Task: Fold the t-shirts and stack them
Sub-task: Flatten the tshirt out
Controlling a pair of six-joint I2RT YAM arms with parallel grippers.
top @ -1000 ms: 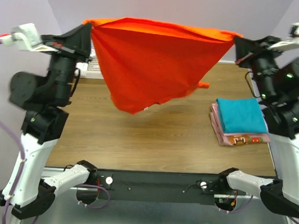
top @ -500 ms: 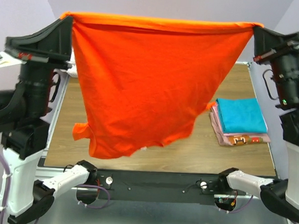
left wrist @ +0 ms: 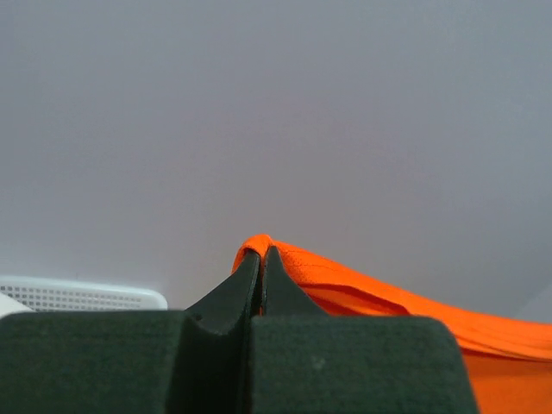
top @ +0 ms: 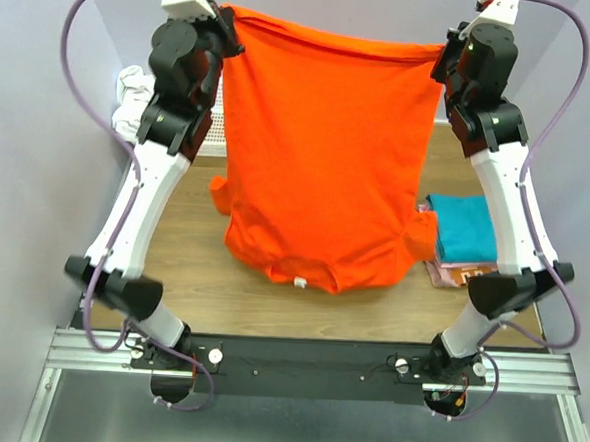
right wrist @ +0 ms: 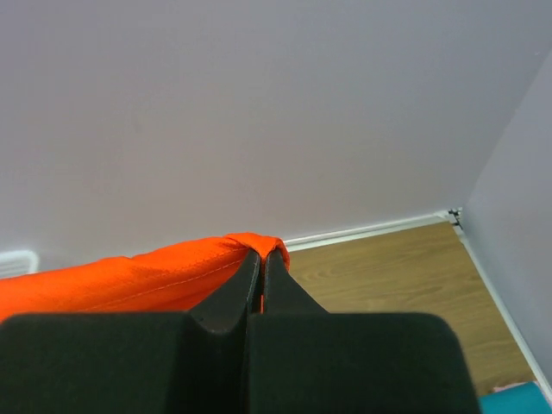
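Note:
The orange t-shirt hangs spread in the air above the wooden table, neck end down. My left gripper is shut on its top left corner, seen as an orange fold at the fingertips. My right gripper is shut on its top right corner. Both arms are raised high. A stack of folded t-shirts lies at the table's right: teal on top, with pink and patterned ones below, partly hidden by the right arm.
A white perforated basket and a white cloth stand at the back left behind the left arm. The back wall is close behind the raised grippers. The black rail runs along the near edge.
Both arms have moved down and back toward the wall. The orange shirt has come down and now swings out toward the front, its lower end curled in the air.

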